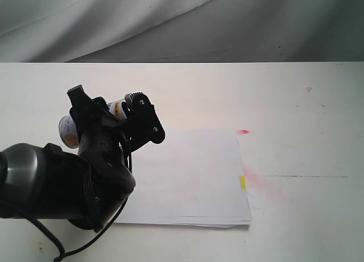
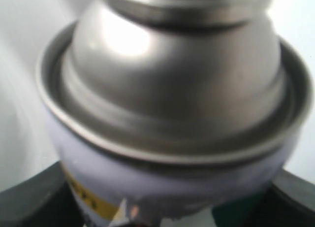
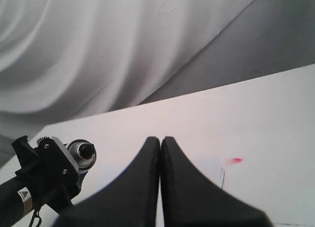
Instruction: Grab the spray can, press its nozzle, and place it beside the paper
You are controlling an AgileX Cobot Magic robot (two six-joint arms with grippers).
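1. Evidently the left pincer (image 1: 111,109) clamps the spray can (image 1: 118,108), tilted above the desk (image 1: 296,114) by the left edge of the paper (image 1: 187,177); the arm hides most of the can's body.
2. Close up, the left wrist view shows smooth, rigid metal. It is likely light and slippery, so gripping the labelled body seems right. Its top is cut off.
3. Finally, the right pincer (image 3: 160,144) hangs closed and empty. The nozzle (image 3: 84,150) looks tiny and is hard to make out.

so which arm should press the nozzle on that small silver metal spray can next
Right, probably. The left gripper is shut on the silver metal spray can; the right gripper is shut, empty, and the black nozzle faces its camera.
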